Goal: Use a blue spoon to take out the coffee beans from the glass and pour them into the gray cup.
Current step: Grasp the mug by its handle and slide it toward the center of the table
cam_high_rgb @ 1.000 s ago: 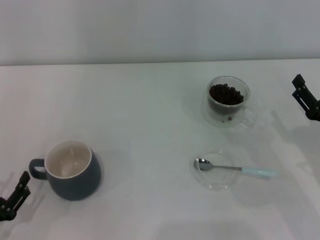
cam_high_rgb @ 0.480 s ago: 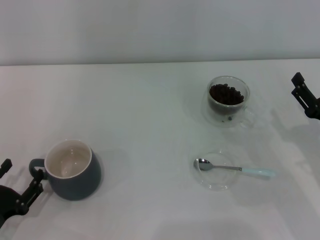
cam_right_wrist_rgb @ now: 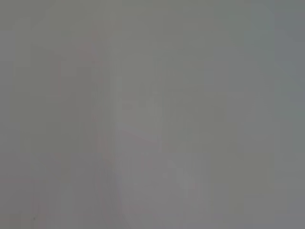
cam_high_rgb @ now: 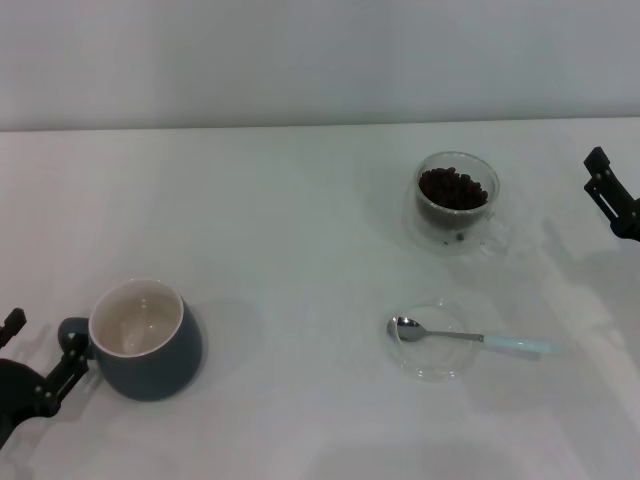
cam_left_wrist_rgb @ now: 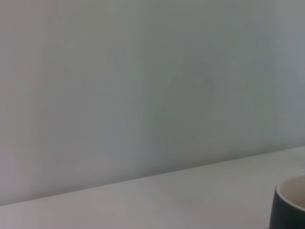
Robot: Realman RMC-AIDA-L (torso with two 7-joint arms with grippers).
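The table (cam_high_rgb: 300,220) is a plain white, matte surface that fills most of the head view, and a bare pale grey wall (cam_high_rgb: 320,60) rises directly behind its far edge. The gray cup (cam_high_rgb: 140,340) stands upright near the front left of the table, its white inside showing and its loop handle turned toward the left edge. The left gripper (cam_high_rgb: 35,365) sits low at that edge, its fingers spread apart with the nearer one just beside the cup handle; contact cannot be confirmed, and it grasps nothing. In the left wrist view only a sliver of the gray cup (cam_left_wrist_rgb: 290,205) shows, with table and wall behind it. The glass (cam_high_rgb: 457,203) stands upright toward the far right of the table, well apart from the gray cup, and holds the coffee beans (cam_high_rgb: 452,188) as a dark heap. Nearer the front, a small clear saucer (cam_high_rgb: 432,343) lies flat, and the blue spoon (cam_high_rgb: 470,337) rests across it, metal bowl on the saucer and pale handle extending to the right onto the table. The right gripper (cam_high_rgb: 610,195) hovers at the right edge, apart from the glass; it is open. The right wrist view shows only a featureless grey field.
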